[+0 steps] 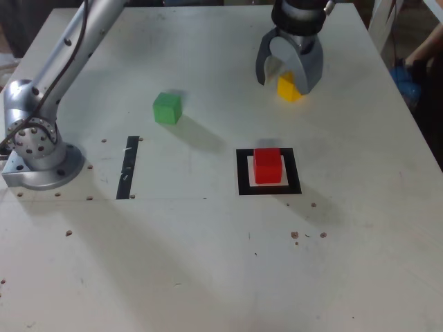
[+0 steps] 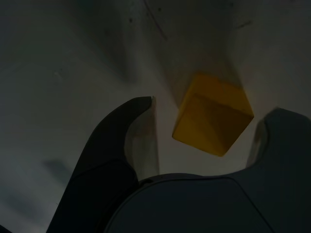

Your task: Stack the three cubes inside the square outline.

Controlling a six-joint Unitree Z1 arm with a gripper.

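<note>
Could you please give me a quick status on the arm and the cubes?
Gripper open, straddling small matte yellow cube, no grip yet. Red cube inside black square outline. Green cube loose on table. Path clear.

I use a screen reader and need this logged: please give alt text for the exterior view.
An open gripper hangs over a yellow cube at the white table's far side. A red cube sits inside a black square outline; a green cube stands apart.

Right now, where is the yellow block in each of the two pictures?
Exterior view: yellow cube at the table's far side, between the open hand's fingers.
Wrist view: yellow cube near the centre, between the two dark fingers.
Shared landmark: the hand itself.
</note>
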